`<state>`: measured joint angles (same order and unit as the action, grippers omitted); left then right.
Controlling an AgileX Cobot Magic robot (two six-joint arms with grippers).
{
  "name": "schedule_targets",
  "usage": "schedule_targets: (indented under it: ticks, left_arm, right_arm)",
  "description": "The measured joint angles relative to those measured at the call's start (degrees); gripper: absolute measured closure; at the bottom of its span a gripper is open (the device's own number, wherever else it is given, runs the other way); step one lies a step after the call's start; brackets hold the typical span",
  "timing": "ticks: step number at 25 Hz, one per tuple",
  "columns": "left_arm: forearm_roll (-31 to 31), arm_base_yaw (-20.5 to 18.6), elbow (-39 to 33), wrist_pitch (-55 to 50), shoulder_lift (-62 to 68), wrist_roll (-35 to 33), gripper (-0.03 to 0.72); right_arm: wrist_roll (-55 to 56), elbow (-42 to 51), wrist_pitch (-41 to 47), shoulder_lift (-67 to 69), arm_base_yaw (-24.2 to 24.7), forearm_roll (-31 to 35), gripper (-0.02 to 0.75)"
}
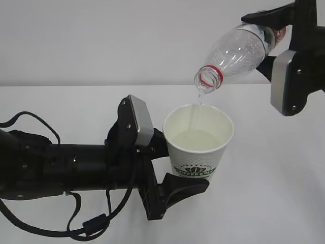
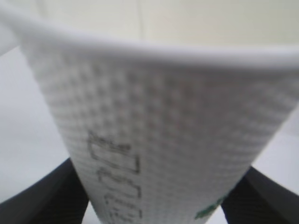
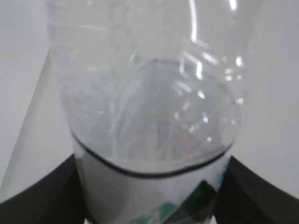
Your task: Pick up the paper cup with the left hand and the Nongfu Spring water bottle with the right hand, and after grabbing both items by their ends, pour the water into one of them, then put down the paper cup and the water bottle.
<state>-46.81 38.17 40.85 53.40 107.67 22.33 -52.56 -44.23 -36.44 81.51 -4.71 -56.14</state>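
Left end effector (image 1: 175, 168) is gripping the cup (image 1: 197, 145) above the white counter (image 1: 274, 193); right end effector (image 1: 277, 38), at two o'clock, is gripping the tilted bottle (image 1: 236, 56), water (image 1: 194, 114) streaming unobstructed into the cup.

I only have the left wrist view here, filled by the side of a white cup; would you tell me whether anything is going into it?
Observer: Yes, a thin stream of water falls from the tilted bottle into the paper cup.
Operator: Thank you, is the mouth over the cup?
Observer: It sits above the rim, toward the cup's far side, not touching.
Operator: And who holds the bottle?
Observer: The right hand grips its labelled end; the left hand holds the cup near its base.
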Motion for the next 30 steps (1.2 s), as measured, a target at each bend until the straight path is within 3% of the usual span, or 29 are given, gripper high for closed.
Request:
schedule_targets:
  ticks: [30]
  left_arm:
    - [0.0, 0.0, 0.0, 0.0, 0.0, 0.0, 0.099]
  right_arm:
    - [-1.0, 0.0, -0.1, -0.1, 0.0, 0.4, 0.209]
